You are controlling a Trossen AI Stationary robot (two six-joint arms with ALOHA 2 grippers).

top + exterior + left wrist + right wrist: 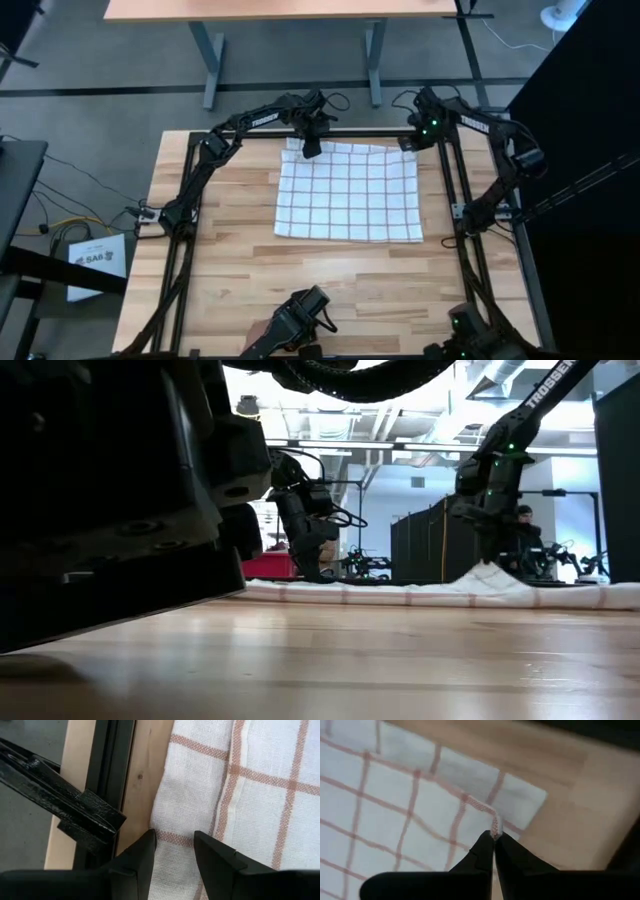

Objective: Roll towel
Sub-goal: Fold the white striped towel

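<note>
Pinching the towel (420, 805) hem, my right gripper (493, 837) held thinly; my left gripper (174, 847), jaws spread, risked an uneven roll.

bare table (330, 280), black frame (455, 200) flanking

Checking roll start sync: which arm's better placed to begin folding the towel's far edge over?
Right, probably. The right gripper is already shut on the towel, its edge pinched up off the table. The left gripper is at the other far corner, fingers open astride the cloth, nothing pinched yet.
</note>
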